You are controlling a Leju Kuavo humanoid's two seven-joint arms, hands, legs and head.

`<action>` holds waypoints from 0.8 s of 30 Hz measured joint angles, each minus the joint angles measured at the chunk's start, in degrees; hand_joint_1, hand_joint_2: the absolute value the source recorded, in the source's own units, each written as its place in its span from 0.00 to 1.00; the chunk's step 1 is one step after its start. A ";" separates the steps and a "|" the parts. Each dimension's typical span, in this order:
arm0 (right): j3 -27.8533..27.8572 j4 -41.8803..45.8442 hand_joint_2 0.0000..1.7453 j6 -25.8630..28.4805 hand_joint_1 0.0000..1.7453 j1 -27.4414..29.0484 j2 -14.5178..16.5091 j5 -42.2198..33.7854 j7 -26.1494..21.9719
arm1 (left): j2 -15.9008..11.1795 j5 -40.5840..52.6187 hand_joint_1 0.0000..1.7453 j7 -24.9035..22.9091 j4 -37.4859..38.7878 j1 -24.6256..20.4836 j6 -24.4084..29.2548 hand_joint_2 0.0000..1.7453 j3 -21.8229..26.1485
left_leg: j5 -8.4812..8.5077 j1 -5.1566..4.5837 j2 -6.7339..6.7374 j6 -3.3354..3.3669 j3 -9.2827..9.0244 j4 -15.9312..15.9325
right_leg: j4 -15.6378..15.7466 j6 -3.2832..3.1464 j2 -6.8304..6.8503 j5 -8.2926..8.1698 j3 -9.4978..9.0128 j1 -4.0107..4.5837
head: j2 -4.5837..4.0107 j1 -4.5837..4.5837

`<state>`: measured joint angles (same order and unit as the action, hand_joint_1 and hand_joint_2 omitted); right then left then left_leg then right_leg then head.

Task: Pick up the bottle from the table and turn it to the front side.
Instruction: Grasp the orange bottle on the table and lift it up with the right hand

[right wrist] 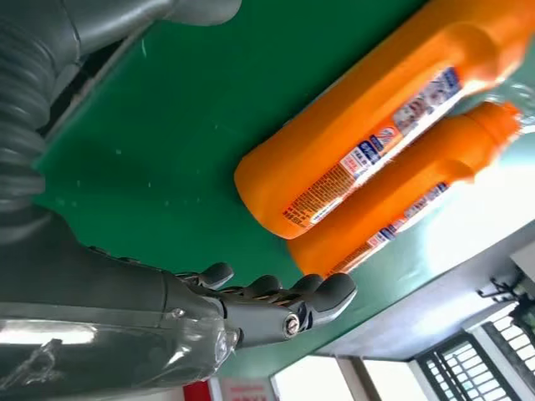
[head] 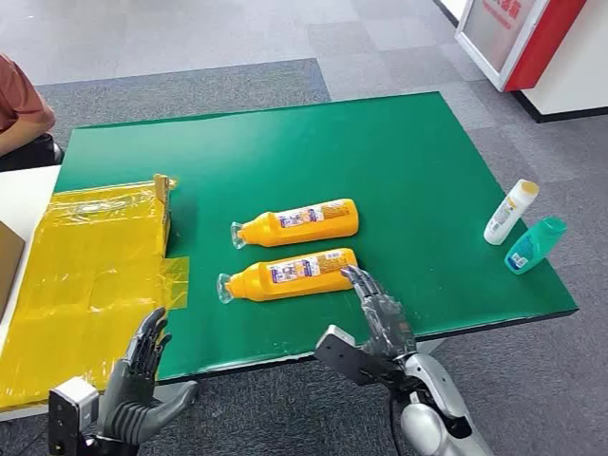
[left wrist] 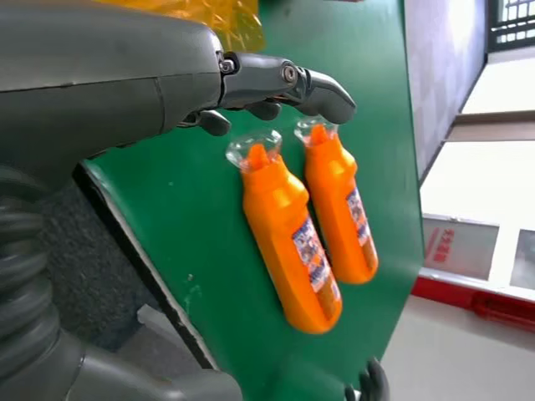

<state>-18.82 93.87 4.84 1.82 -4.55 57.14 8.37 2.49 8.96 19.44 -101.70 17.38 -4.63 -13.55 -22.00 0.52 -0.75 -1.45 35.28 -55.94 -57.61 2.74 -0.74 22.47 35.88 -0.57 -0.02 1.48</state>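
Note:
Two orange bottles with clear caps lie on their sides on the green table point(head: 402, 161), caps toward my left. The near bottle point(head: 291, 274) point(left wrist: 290, 242) point(right wrist: 379, 125) lies parallel to the far bottle point(head: 297, 222) point(left wrist: 343, 213) point(right wrist: 404, 192). My right hand point(head: 380, 318) point(right wrist: 277, 305) is open with its fingers stretched out flat. Its tips reach close to the near bottle's base, and the right wrist view shows a gap between them. My left hand point(head: 140, 375) point(left wrist: 277, 83) hangs open at the table's front edge, beside the yellow plastic, holding nothing.
A crumpled yellow plastic sheet point(head: 85, 256) covers the table's left part. A white bottle point(head: 510, 211) and a teal bottle point(head: 534, 244) stand near the right edge. A person's arm point(head: 22, 104) shows at the far left. A red-and-white cabinet point(head: 516, 38) stands at the back right.

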 joint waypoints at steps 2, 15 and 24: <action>-0.84 -1.90 1.00 -0.61 0.00 -2.03 0.00 2.20 1.27 | 0.14 0.01 0.00 -0.26 0.03 -0.56 -0.39 1.00 -0.02 | 0.05 0.00 0.00 0.00 0.01 0.00 | 0.00 0.00 0.00 -0.04 0.00 0.00 | 0.00 -0.01; -7.91 -16.27 1.00 -2.29 0.00 -16.34 0.05 16.10 8.09 | 1.63 0.02 0.00 -1.41 1.48 -3.82 -2.06 1.00 -0.07 | 0.19 0.00 -0.01 0.00 0.04 0.00 | -0.01 0.04 0.01 -0.14 0.03 0.00 | 0.00 -0.01; -9.59 -21.34 1.00 -4.86 0.00 -20.14 0.13 20.03 9.00 | 2.07 -0.02 0.00 -1.54 2.51 -4.71 -3.18 1.00 -0.13 | 0.18 0.00 -0.01 0.02 0.07 0.00 | 0.00 0.04 0.01 -0.14 0.05 0.00 | 0.00 -0.01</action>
<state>-28.40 72.53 -0.02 -18.31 -4.41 77.18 17.37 4.56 8.94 17.90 -99.19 12.67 -7.81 -13.68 -21.82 0.52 -0.76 -1.44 35.35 -55.94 -57.61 2.78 -0.73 22.33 35.92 -0.57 -0.02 1.47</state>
